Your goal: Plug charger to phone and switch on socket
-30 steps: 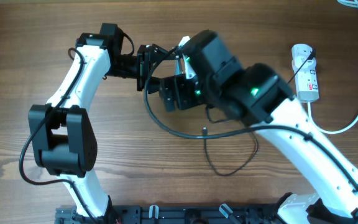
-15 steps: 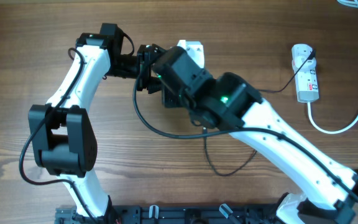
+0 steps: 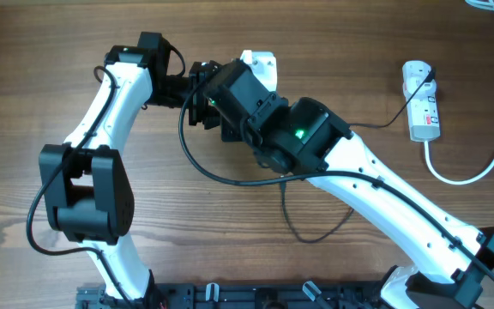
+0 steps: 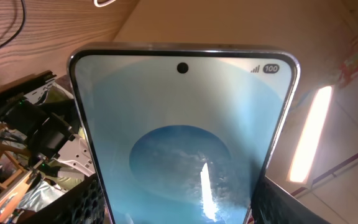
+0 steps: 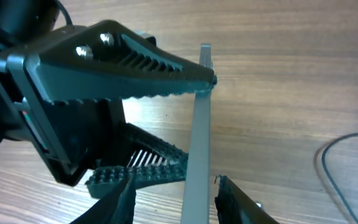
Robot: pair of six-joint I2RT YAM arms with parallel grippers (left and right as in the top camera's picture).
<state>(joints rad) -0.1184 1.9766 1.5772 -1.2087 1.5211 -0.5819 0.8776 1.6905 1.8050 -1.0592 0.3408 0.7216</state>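
Upper centre of the overhead, left gripper (image 5: pixel 199 118) clamps the phone (image 4: pixel 182 143); right gripper (image 5: pixel 174 186) sits parted astride its thin edge, charger cable (image 3: pixel 230 178) looping below, socket (image 3: pixel 424 101) far right

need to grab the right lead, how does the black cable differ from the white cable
The black cable is thin; the white cable is thicker. The black cable loops across the middle of the scene; the white cable curves near the right edge. Both run to the socket.
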